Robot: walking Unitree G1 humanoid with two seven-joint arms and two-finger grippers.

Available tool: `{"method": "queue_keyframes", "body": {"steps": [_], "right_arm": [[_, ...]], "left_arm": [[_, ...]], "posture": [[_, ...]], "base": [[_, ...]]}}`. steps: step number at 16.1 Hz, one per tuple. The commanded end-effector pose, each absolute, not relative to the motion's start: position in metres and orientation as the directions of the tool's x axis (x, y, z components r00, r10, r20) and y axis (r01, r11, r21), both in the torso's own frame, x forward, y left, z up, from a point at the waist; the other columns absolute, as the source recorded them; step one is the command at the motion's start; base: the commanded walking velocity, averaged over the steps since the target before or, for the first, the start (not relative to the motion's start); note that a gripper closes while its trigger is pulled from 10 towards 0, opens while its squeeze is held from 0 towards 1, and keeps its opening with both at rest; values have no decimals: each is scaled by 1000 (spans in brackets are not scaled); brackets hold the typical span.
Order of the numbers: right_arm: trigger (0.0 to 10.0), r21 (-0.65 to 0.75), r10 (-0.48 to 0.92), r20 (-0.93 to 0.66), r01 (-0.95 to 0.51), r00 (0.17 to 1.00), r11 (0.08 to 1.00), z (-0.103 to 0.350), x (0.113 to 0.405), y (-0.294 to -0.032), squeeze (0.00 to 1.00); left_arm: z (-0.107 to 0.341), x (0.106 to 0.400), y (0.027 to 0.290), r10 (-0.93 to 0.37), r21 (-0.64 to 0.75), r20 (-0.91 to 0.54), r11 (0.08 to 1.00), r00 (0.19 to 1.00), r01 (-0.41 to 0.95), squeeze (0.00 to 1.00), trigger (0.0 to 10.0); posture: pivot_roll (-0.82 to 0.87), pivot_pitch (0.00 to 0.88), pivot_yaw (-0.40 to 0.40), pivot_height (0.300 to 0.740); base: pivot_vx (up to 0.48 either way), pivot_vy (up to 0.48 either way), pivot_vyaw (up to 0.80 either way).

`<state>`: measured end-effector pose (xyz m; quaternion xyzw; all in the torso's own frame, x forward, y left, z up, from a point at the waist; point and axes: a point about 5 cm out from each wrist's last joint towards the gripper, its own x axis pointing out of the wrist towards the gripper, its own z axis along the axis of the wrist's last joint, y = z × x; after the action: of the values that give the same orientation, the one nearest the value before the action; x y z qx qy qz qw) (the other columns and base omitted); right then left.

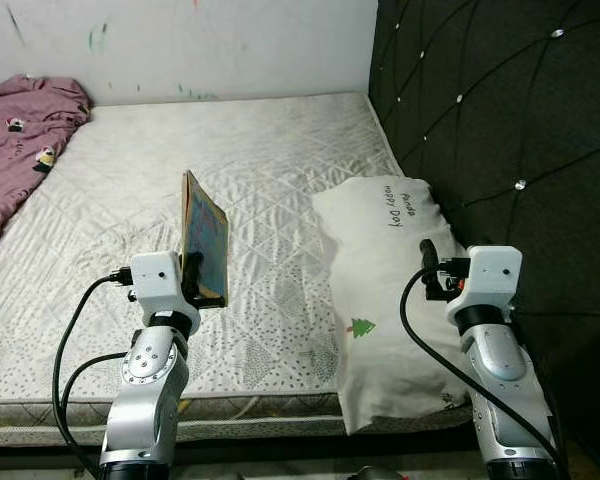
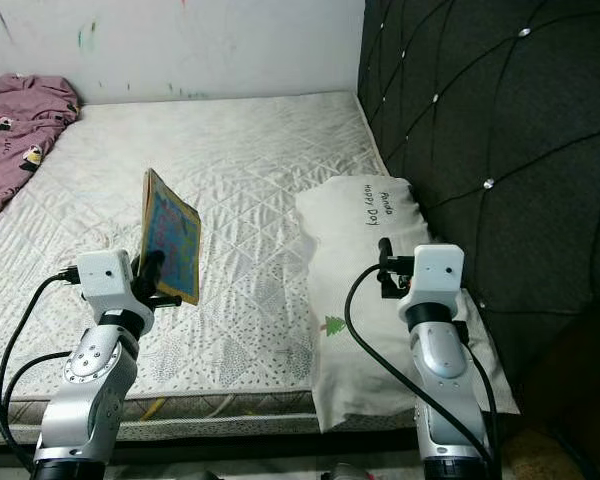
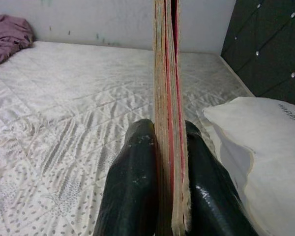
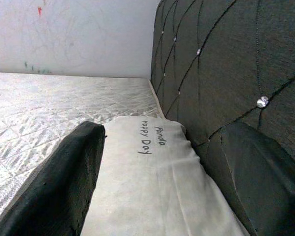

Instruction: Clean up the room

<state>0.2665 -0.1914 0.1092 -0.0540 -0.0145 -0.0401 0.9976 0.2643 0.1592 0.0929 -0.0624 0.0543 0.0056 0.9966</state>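
The pillow (image 1: 390,290) at the right of the head views carries handwriting that reads "Panda" and "Happy Day", plus a small green tree print (image 1: 360,326) lower down on its cover. It lies lengthwise along the right edge of the mattress (image 1: 250,150), against the dark padded headboard (image 1: 500,120) with its shiny studs.

The left gripper (image 3: 169,162) sits at the lower left of centre in the head views. Its 2 black fingers (image 3: 132,191) are pressed onto the 2 faces of a thin book (image 1: 203,238), pinching its lower edge. The book stands upright on edge above the mattress, its colourful blue cover facing right in the head views. In the left wrist view the book appears edge-on, as a stack of tan and red layers rising between the 2 fingers. No title on it can be read.

The right gripper (image 4: 157,196) is at the lower right of the head views, over the pillow. Its 2 fingers (image 4: 64,182) are spread wide apart, with the pillow visible in the gap between them, and they hold nothing. They do not touch the pillow.

A purple blanket (image 1: 25,130) with small cartoon prints lies bunched in the upper left corner of the mattress, by the white wall (image 1: 180,45), which has small coloured marks on it.
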Motion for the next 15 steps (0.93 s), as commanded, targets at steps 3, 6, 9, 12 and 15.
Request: {"method": "queue_keyframes", "body": {"steps": [3,6,9,12,15], "right_arm": [[10000,-96,-62,50,67,997,993,114,268,-188,0],[10000,-95,-61,50,66,997,993,113,268,-187,0],[10000,-93,-58,50,62,997,994,113,268,-187,0],[10000,-95,-56,52,61,997,994,113,268,-187,0],[10000,-101,-55,51,60,997,993,113,269,-187,0]], "left_arm": [[105,266,163,8,-110,-59,994,998,-14,0,10000],[105,267,162,4,-108,-60,994,998,-11,0,10000],[105,267,162,4,-106,-58,994,998,-10,0,10000],[105,267,162,6,-104,-56,994,998,-12,0,10000],[107,267,162,14,-104,-45,994,999,-19,0,10000]], "posture": [[-89,0,68,721],[-89,0,69,686],[-88,0,68,661],[-87,0,66,646],[-85,0,62,646]], "base": [[0,0,0],[0,0,0],[0,0,0],[0,0,0],[0,0,0]]}}
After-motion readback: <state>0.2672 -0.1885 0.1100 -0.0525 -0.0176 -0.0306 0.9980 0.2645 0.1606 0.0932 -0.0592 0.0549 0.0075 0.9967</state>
